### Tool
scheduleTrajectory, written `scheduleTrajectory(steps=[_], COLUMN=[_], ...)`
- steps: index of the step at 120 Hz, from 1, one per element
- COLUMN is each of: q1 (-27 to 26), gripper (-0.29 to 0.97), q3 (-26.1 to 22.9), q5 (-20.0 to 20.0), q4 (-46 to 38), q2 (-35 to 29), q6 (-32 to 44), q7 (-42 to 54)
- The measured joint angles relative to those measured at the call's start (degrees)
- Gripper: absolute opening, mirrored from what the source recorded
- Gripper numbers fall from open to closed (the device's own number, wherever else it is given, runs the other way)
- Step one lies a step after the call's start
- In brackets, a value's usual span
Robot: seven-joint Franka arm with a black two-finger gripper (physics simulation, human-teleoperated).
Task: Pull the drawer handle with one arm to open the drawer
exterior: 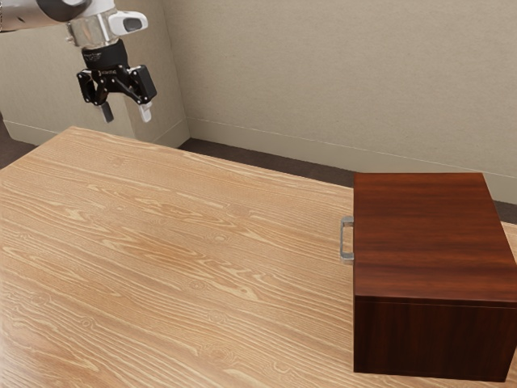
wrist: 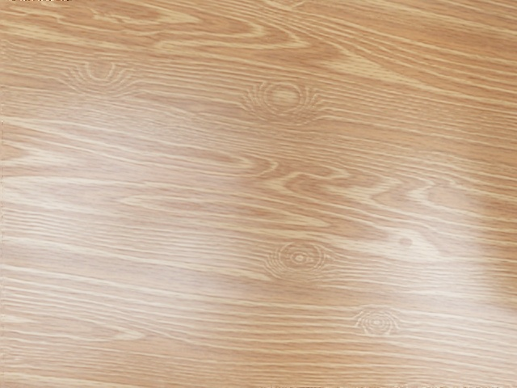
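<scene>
A dark wooden drawer box [exterior: 432, 267] stands on the light wooden table [exterior: 178, 250] at the exterior view's right. Its grey metal handle [exterior: 347, 238] sticks out from the box's side that faces the view's left, and the drawer front sits flush with the box. My black gripper [exterior: 126, 112] hangs high above the table's far left corner, far from the handle, fingers pointing down and open with nothing between them. In the wrist view, bare wood grain of the table [wrist: 258, 194] lies under my hand.
Beige walls with a pale baseboard [exterior: 323, 145] run behind the table. A wide stretch of tabletop lies between my gripper and the box. The box sits close to the table's far edge.
</scene>
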Motion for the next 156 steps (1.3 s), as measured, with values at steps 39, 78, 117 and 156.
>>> scheduleTrajectory(steps=[39,78,117,156], q1=[-1.1,-7.7,-10.3,-14.9], gripper=[0.68,0.68,0.68,0.68], q3=[-0.5,-1.0,-0.5,-0.7], q5=[2.5,3.1,6.7,7.3], q4=[9.0,4.5,-14.3,-31.4], q2=[-2.1,0.4,-2.2,-13.1], q6=[-1.9,1.5,12.4,21.6], q7=[-0.4,-4.7,-15.7,-29.5])
